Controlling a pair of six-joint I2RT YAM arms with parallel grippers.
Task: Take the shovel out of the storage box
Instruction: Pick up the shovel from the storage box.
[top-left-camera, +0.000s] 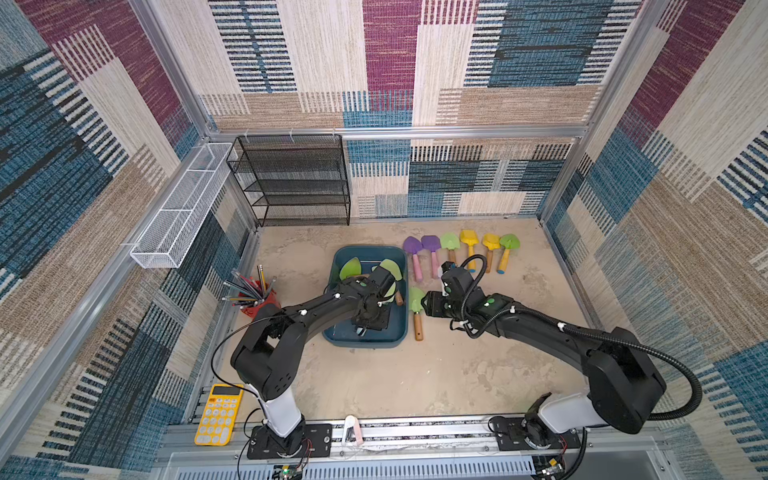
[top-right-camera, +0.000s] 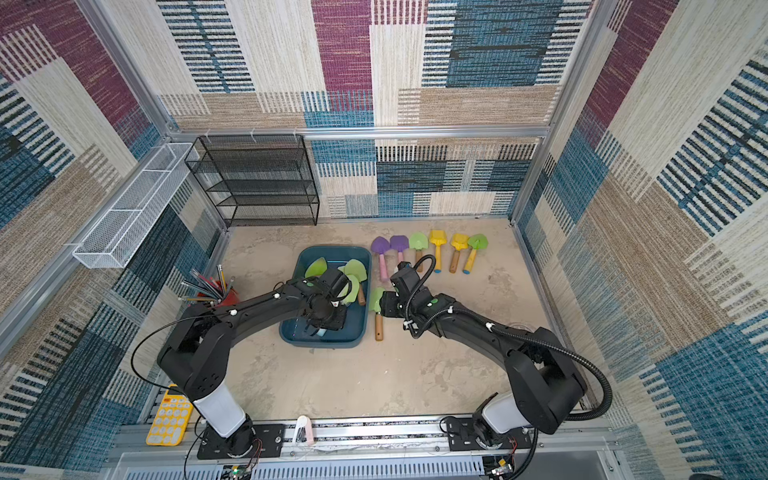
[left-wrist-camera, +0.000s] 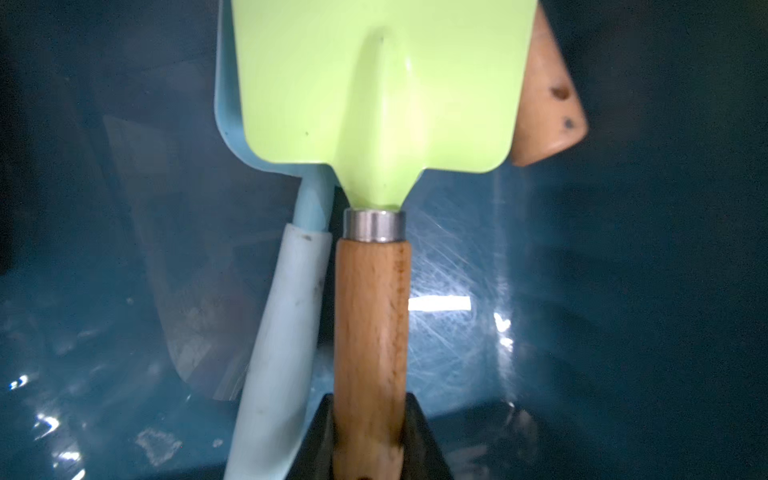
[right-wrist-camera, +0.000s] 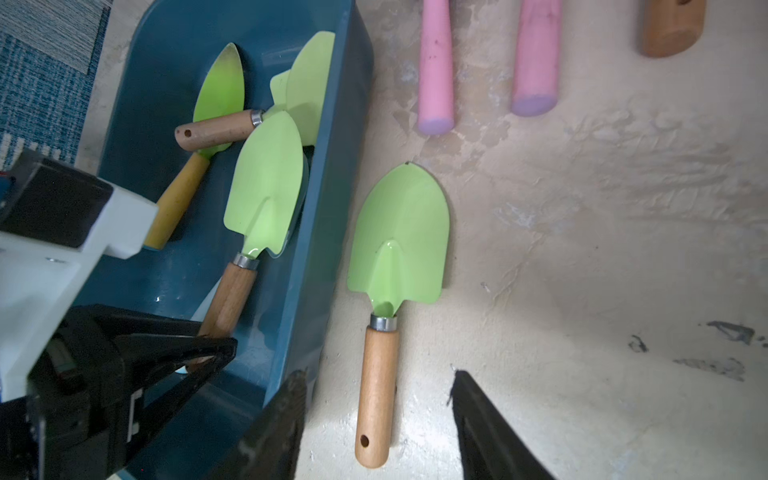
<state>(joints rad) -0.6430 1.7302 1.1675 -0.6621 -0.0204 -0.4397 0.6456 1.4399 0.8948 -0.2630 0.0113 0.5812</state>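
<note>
The storage box (top-left-camera: 366, 343) is a dark teal tub in the middle of the table, with several shovels in it. My left gripper (top-left-camera: 366, 327) reaches down into its near end. In the left wrist view it (left-wrist-camera: 370, 436) is shut on the wooden handle of a light green shovel (left-wrist-camera: 374, 83), which lies over a pale blue shovel (left-wrist-camera: 282, 332). My right gripper (right-wrist-camera: 378, 415) hangs open just right of the box, its jaws wide on either side of the handle of a green shovel (right-wrist-camera: 399, 232) that lies flat on the table without touching them.
Several purple, green and yellow shovels (top-left-camera: 461, 249) lie in a row at the far right. A black mesh rack (top-left-camera: 291, 178) and a white wire basket (top-left-camera: 178, 208) stand at the back left. A red pencil cup (top-left-camera: 253, 297) and a yellow calculator (top-left-camera: 218, 413) sit at the left.
</note>
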